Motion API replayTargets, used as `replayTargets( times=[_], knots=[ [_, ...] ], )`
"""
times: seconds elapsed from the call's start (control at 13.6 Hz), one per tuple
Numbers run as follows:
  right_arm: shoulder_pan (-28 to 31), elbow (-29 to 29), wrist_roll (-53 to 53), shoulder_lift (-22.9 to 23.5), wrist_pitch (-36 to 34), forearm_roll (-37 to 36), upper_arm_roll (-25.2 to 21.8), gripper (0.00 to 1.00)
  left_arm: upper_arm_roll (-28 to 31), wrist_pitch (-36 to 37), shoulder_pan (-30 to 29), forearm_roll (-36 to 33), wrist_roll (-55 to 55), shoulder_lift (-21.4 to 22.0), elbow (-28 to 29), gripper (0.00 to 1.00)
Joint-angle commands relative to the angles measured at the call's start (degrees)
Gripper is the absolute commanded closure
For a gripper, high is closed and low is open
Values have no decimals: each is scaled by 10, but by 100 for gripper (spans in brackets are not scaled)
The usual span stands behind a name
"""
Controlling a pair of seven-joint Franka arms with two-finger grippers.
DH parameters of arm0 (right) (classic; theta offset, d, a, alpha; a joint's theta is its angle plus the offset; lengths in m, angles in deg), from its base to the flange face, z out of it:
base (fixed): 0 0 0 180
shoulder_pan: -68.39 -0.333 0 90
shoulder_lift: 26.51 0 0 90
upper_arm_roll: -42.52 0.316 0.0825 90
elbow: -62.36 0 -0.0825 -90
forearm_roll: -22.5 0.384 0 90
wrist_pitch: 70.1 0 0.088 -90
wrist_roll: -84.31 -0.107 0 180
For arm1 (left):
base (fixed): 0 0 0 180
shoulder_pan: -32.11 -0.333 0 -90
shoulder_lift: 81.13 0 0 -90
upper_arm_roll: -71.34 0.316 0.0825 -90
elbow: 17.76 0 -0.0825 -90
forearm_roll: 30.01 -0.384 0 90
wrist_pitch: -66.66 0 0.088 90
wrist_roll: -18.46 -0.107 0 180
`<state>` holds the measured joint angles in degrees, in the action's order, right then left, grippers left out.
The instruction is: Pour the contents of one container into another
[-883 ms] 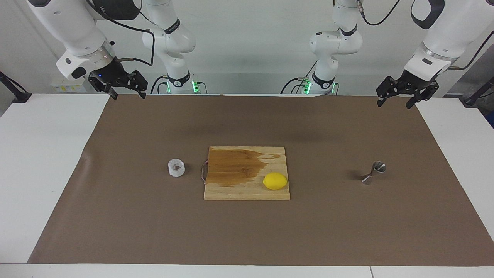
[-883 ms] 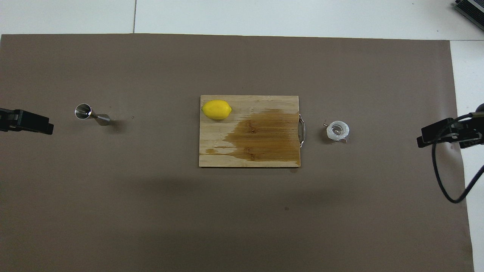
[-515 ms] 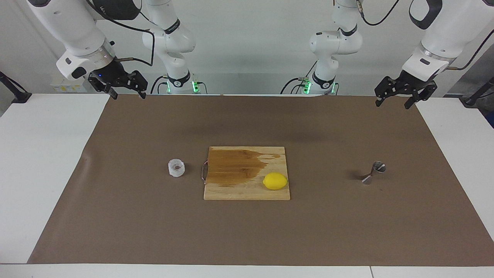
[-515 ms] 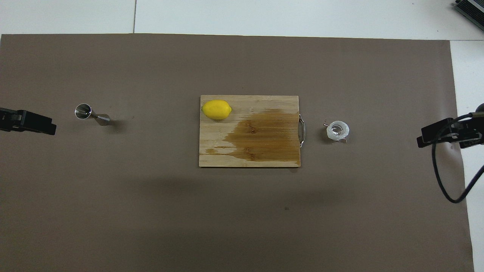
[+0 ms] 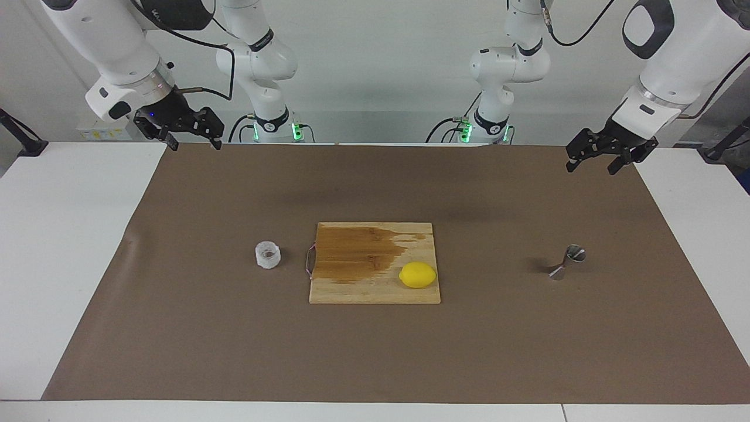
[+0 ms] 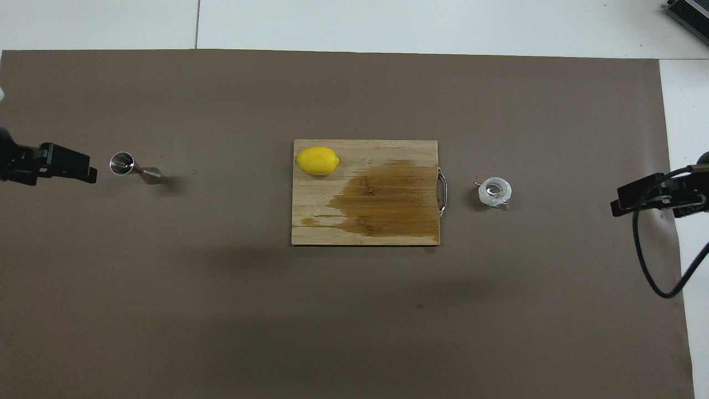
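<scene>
The counter (image 5: pixel 88 246), under a brown mat (image 5: pixel 387 351), carries a stained cutting board (image 5: pixel 375 287) midway between both claws, with a lemon (image 5: pixel 418 275) on it. The left claw (image 5: pixel 590 161), spread and empty, hangs high above the mat with the steel jigger (image 5: pixel 567 262) standing well below it, probably its target. The right claw (image 5: pixel 193 142), also spread, waits at its corner, well apart from the white cup (image 5: pixel 268 255), which stands beside the board's handle.

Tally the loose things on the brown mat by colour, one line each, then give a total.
Yellow: 1, the lemon
Wood brown: 1, the cutting board
Translucent white: 1, the ribbed cup
Steel: 1, the jigger
Total: 4
</scene>
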<state>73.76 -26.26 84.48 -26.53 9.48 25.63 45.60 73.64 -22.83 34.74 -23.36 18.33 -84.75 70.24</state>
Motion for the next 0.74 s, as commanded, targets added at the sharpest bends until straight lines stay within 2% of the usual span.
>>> replayTargets(
  times=[0.0,0.07,0.15,0.66],
  knots=[
    [3,11,-14,5,-9,10,2,0,8,32,-21,41,70,-139,-167,0],
    [3,11,-14,5,-9,10,2,0,9,55,-21,41,115,-188,-223,0],
    [3,11,-14,6,-9,10,2,0,12,53,-21,42,149,-214,-243,0],
    [3,11,-14,5,-9,10,2,0,11,42,-83,112,232,-300,-288,0]
  ],
)
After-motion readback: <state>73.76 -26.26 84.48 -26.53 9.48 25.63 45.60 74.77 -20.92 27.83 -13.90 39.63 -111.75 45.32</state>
